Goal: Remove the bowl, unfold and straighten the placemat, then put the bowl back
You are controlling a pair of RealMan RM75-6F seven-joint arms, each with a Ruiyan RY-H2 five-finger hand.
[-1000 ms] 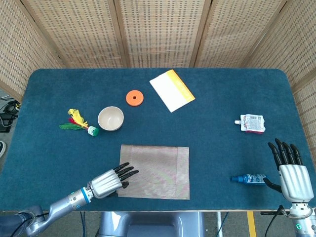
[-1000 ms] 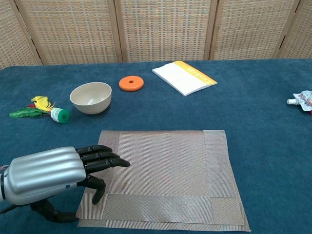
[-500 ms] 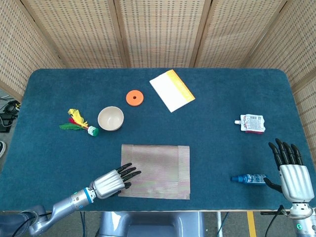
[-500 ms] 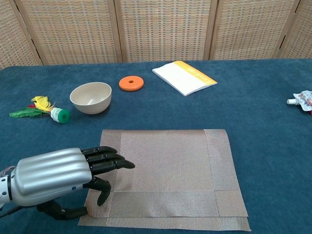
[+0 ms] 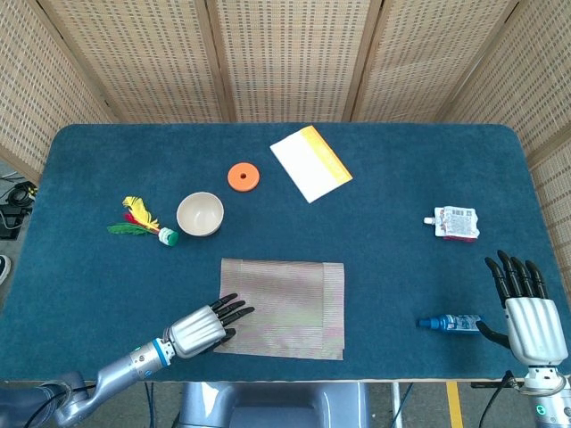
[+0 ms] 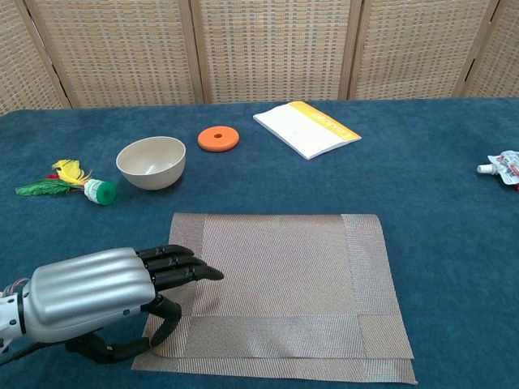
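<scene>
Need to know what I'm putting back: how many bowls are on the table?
1. The bowl stands off the placemat, toward the far left, between the feathered shuttlecock and the orange disc. No other is in view.

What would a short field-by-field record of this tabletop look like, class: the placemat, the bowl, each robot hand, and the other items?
placemat: placemat lies folded on the blue table, near the front edge
bowl: cream bowl stands off the placemat, beyond its left corner
left robot hand: left robot hand, fingers extended over the placemat's near left corner
right robot hand: right robot hand, fingers spread, holds nothing, beside the small blue bottle
other items: feather shuttlecock, orange disc, notebook, pouch
bowl replaced: not yet
</scene>
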